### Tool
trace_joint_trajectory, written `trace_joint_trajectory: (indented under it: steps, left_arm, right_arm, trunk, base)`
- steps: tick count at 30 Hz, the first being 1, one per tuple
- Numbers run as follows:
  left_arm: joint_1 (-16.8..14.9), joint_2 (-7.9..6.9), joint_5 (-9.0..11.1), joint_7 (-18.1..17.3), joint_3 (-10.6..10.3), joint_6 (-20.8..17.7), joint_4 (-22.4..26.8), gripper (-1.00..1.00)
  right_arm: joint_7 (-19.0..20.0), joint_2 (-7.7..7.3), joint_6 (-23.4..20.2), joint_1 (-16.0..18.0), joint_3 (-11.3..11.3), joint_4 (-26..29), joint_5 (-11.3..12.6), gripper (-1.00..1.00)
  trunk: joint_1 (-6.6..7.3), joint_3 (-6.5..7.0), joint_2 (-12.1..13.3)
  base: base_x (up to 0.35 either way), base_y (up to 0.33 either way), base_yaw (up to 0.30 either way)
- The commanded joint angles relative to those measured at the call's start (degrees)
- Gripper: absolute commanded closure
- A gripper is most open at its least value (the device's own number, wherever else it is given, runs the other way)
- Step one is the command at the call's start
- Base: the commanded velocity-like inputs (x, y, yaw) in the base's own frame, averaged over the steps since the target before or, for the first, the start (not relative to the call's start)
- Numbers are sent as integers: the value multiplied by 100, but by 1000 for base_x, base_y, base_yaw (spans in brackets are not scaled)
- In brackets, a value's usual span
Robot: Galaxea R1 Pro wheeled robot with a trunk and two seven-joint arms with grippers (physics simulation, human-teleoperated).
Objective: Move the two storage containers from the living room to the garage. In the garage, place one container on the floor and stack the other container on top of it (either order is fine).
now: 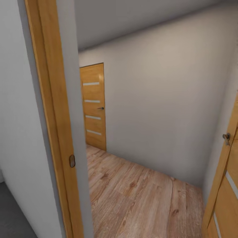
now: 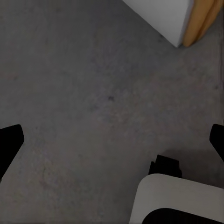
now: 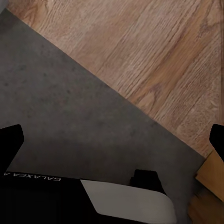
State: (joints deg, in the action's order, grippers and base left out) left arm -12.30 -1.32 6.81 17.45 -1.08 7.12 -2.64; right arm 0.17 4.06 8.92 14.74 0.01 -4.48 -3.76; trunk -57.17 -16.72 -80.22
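Right now my head camera looks through a doorway: a wooden door frame (image 1: 54, 115) with a small metal strike plate (image 1: 72, 161) stands close on the left, set against a white wall (image 1: 19, 115). Beyond it runs a narrow hallway with a light wood-plank floor (image 1: 138, 195), a plain white wall (image 1: 165, 99) along the far side, and a closed wooden door (image 1: 94, 105) with four pale horizontal strips and a dark lever handle at the far end. At the right edge I see part of another wooden door (image 1: 224, 198) standing open, with its metal handle (image 1: 226, 137). A wedge of dark-grey concrete floor (image 1: 13, 215) shows at the lower left corner.

On the left wrist camera, the left gripper (image 2: 112, 140) hangs over that rough grey concrete, its two dark fingertips (image 2: 9, 142) at opposite edges of the picture, spread wide apart with nothing between them. A white wall corner and a strip of wooden trim (image 2: 200, 21) lie near it.

On the right wrist camera, the right gripper (image 3: 112, 140) is likewise spread wide and empty, above the line where the grey concrete (image 3: 70, 116) meets the wood planks (image 3: 154, 51). A corner of wooden frame (image 3: 212, 179) sits beside that seam.

I can see neither storage container in these views, so I cannot tell where they are.
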Motion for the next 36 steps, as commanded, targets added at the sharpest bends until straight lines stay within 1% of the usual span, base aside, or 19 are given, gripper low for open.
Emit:
trace_joint_trajectory:
  steps: [1,18,36]
  left_arm:
    - [-9,0,57,-5,-15,52,-23,-100]
    - [-9,0,56,-5,-15,52,-18,-100]
    - [-9,0,52,-5,-13,52,-18,-100]
  right_arm:
    - [0,0,39,12,-6,-27,-37,-100]
    - [9,-1,39,12,-4,-27,-37,-100]
    - [4,-1,39,12,-1,-18,-37,-100]
  trunk:
    - [-2,-11,-5]
    - [-2,-18,-5]
    - [-2,-18,-5]
  base:
    - [121,0,-233]
    - [177,0,-282]
    - [8,0,-292]
